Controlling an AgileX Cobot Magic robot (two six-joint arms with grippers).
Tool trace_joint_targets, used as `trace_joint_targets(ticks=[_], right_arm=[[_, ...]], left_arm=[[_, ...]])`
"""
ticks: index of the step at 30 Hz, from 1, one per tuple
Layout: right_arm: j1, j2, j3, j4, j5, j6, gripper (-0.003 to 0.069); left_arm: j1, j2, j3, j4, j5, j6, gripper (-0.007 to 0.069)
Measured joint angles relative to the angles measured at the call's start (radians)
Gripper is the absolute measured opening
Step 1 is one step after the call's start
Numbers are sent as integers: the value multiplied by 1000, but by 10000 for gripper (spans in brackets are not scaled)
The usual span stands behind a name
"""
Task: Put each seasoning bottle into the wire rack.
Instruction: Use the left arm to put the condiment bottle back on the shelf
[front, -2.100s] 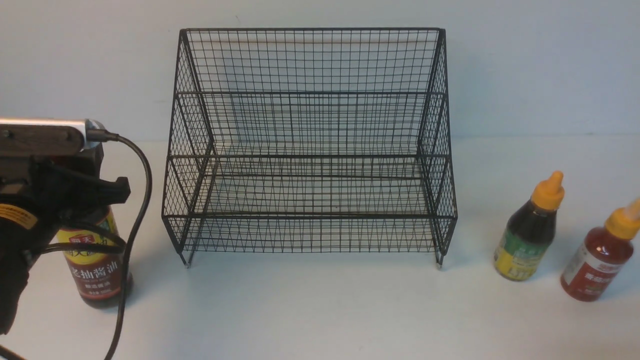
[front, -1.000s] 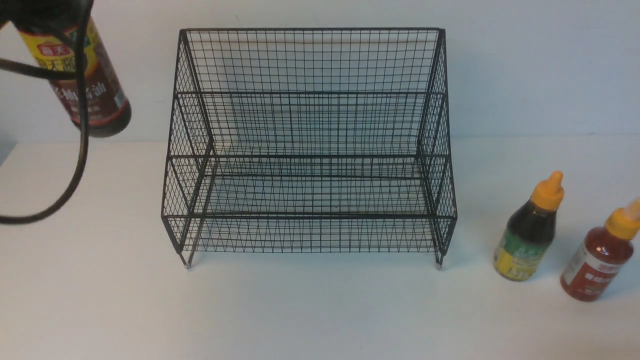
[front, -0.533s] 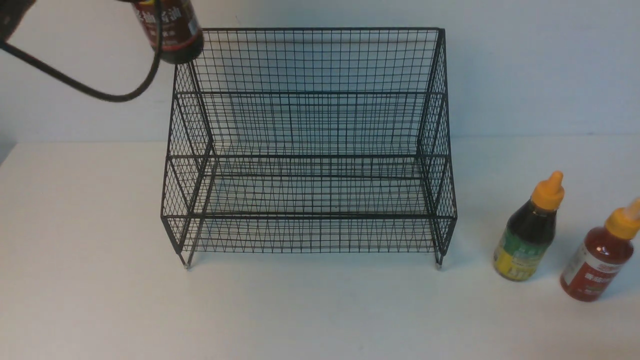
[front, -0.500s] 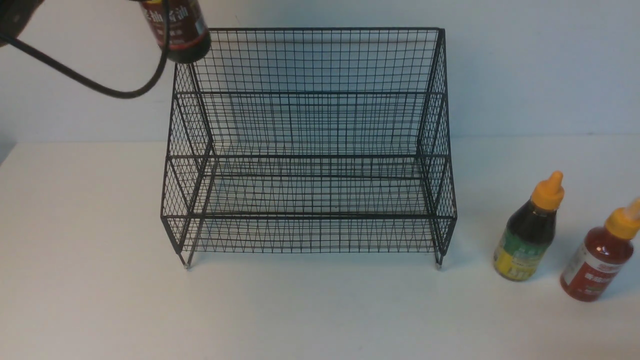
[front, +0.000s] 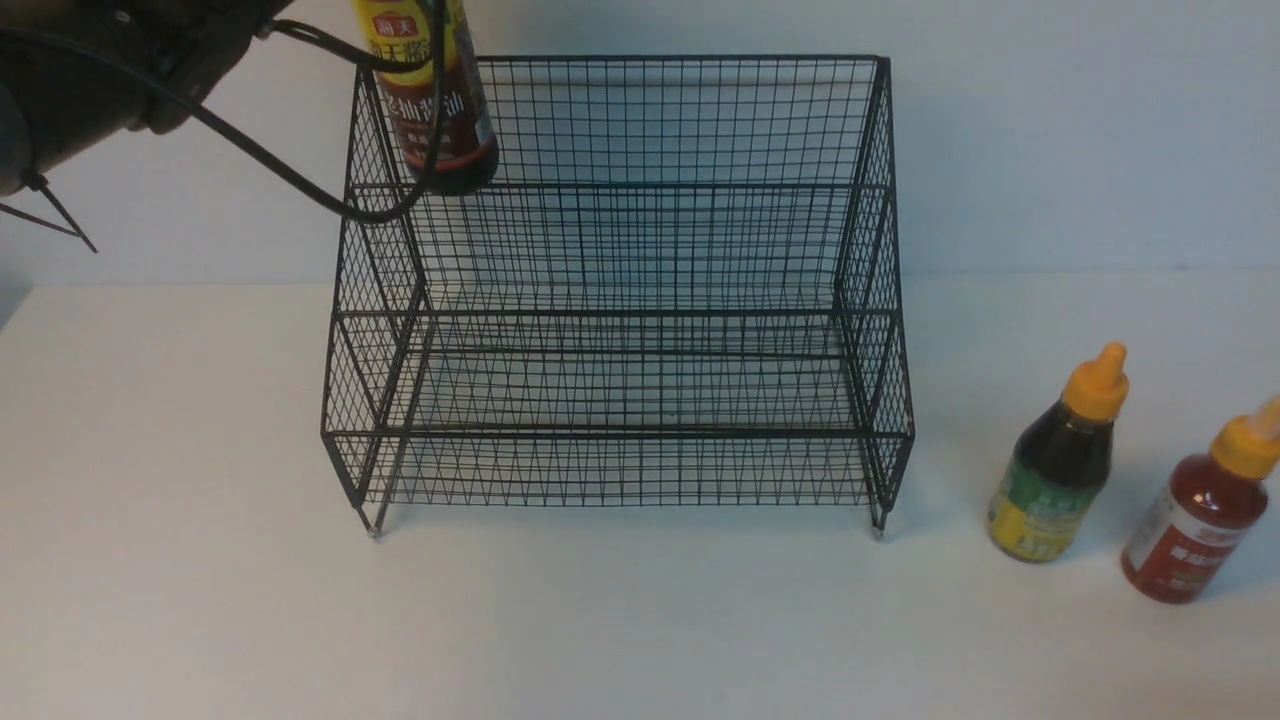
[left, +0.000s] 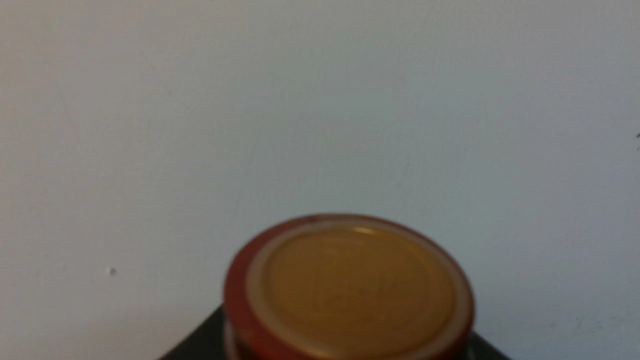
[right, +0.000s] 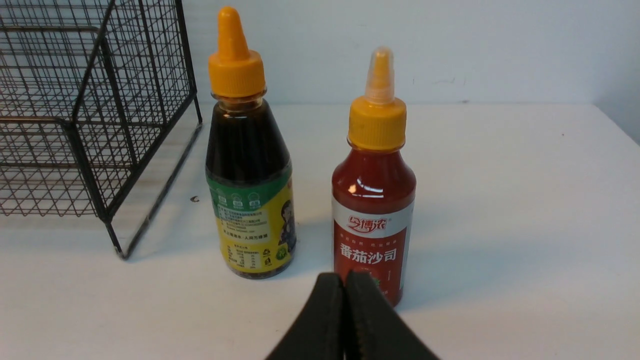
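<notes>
**Q:** Item one, and where is it?
**A:** Your soy-sauce bottle (front: 435, 110): a tall dark cylinder with a glossy yellow-and-red label and a round red cap. It hangs in the air, slightly tilted, at the upper left corner of the wire rack (front: 620, 310). Its base is clear of both tiers. You cannot tell how far forward of the back mesh it sits.

**Q:** What has hold of it?
**A:** Your left gripper (left: 345, 352) is clamped on it near the cap. Only dark slivers of its fingers (left: 195, 345) show beside the cap. A black cable (front: 300, 180) loops across the label.

**Q:** And the rack?
**A:** Black wire mesh in a fine grid, with two stepped tiers, sloped sides, a tall back and small feet. It stands on the smooth white table (front: 640, 620).

**Q:** Remaining stock?
**A:** Two short, shouldered squeeze bottles with orange nozzles stand upright to the right of the rack. The dark bottle (front: 1055, 470) has a green-yellow label. The red bottle (front: 1195, 520), with a white label, is just beside it.

**Q:** And your other hand?
**A:** Your right gripper (right: 345, 300) has its matte black fingers pressed together and holds nothing. It is just in front of the red bottle.
</notes>
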Motion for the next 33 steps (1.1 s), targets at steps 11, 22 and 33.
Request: trace_joint_targets(ticks=[11,22,33], right_arm=[[0,0,0,0,0,0,-15],[0,0,0,-1,0,0,-15],[0,0,0,-1,0,0,-15]], left_arm=[[0,45,-4,169,25,-151,260],[-2,140,-4,378,14,-340,260],[-2,181,-11,404,-8,-372,260]])
